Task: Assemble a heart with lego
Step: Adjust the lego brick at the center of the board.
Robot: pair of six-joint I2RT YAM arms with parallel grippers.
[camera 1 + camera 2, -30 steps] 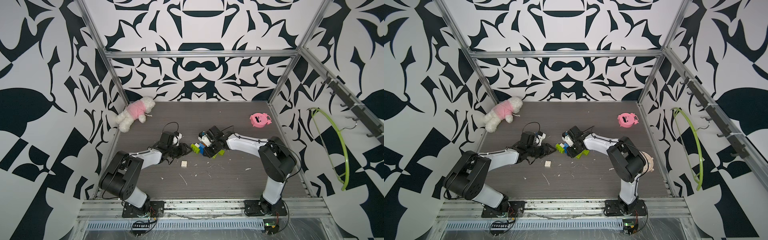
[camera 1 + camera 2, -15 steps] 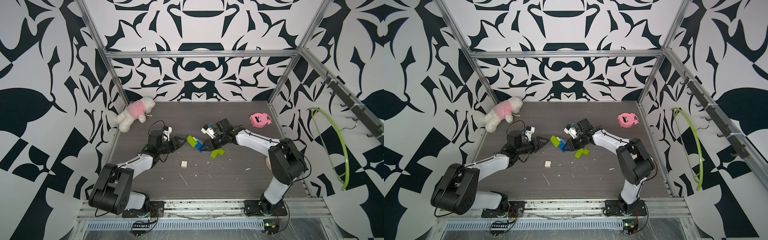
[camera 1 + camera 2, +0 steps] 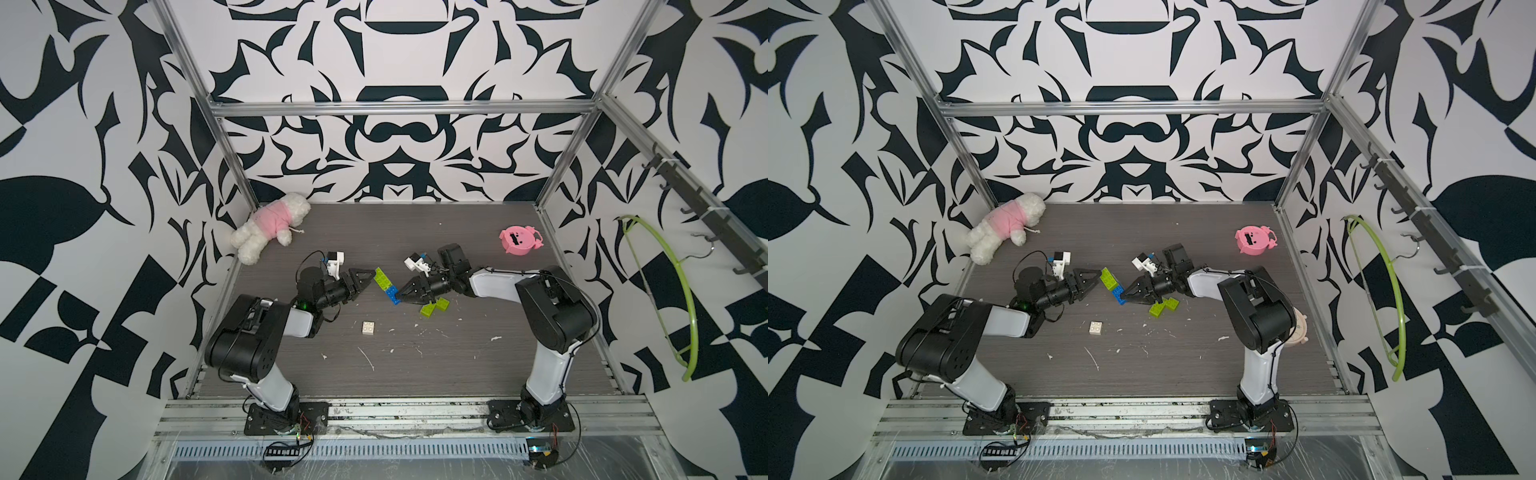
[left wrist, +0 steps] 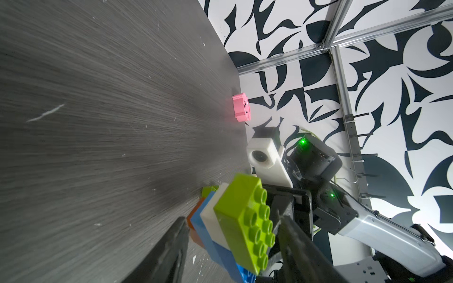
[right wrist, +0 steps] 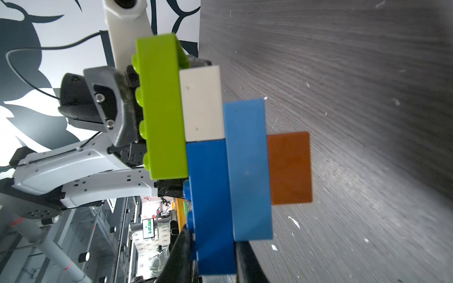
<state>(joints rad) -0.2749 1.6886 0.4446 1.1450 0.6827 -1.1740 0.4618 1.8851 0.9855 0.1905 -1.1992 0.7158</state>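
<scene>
Heart: stepped lime, white, blue, orange cluster, looks lifted off bench. Right claw clamped on end of blue brick. Left claw jaws apart, lime-green brick just ahead of tips, no contact seen. Likely light, rigid, smooth-sided. Stud joints may pop under sideways push. Best hold: flat side walls, not studs. Loose lime bricks beneath right claw.

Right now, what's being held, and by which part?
The right gripper pinches the heart by its blue bricks' end; the left gripper is open, astride the lime-green brick.
</scene>
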